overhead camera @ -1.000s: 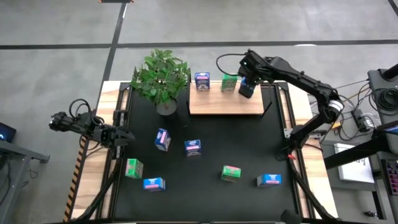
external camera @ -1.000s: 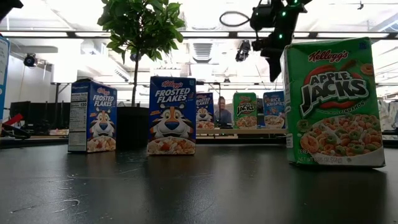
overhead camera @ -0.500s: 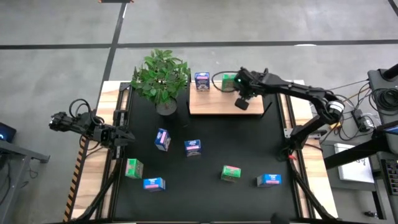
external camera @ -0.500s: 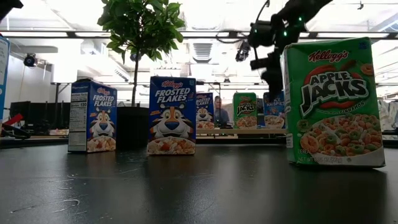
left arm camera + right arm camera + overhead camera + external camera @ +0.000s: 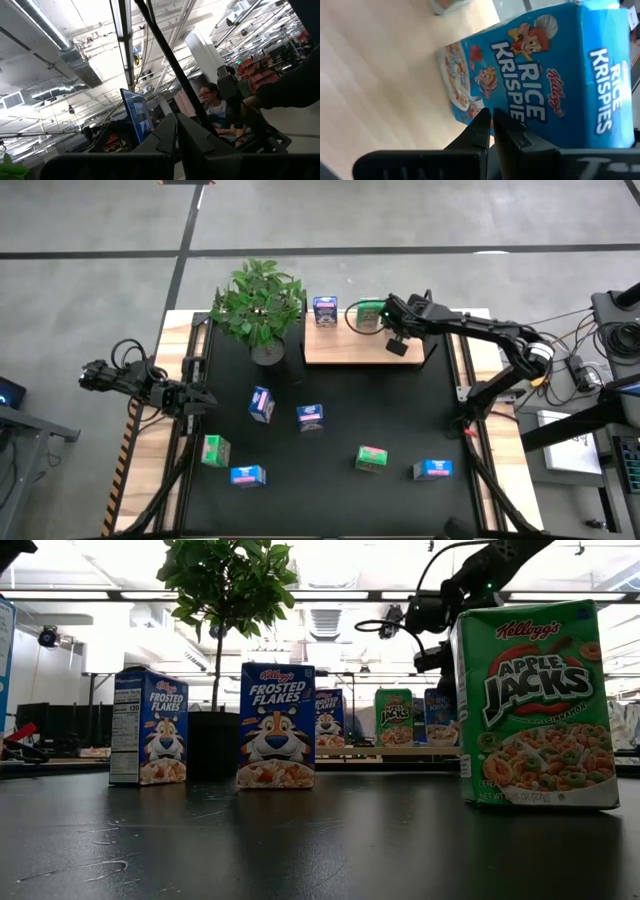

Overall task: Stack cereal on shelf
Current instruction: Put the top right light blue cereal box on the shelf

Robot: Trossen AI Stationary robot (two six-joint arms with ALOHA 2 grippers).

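Observation:
The wooden shelf [image 5: 340, 348] lies at the table's far side. A dark blue box [image 5: 325, 310], a green box [image 5: 370, 313] and a light blue Rice Krispies box [image 5: 438, 718] stand upright on it. In the high view my right arm hides the light blue box. My right gripper [image 5: 400, 345] is shut and empty over the shelf's right part. It points at that box's printed front [image 5: 540, 95] and shows above the box in the low view [image 5: 433, 655]. My left gripper [image 5: 203, 398] is shut and waits at the table's left edge.
A potted plant [image 5: 260, 305] stands left of the shelf. On the black mat stand two dark blue boxes [image 5: 261, 404] [image 5: 310, 417], two green boxes [image 5: 214, 450] [image 5: 371, 459] and two light blue boxes [image 5: 247, 476] [image 5: 432, 469]. A person sits beyond the table [image 5: 212, 102].
My right gripper has moved from above the light blue box toward the table's near edge and down, and its arm has swung lower across the shelf. All three boxes on the shelf have stayed where they were.

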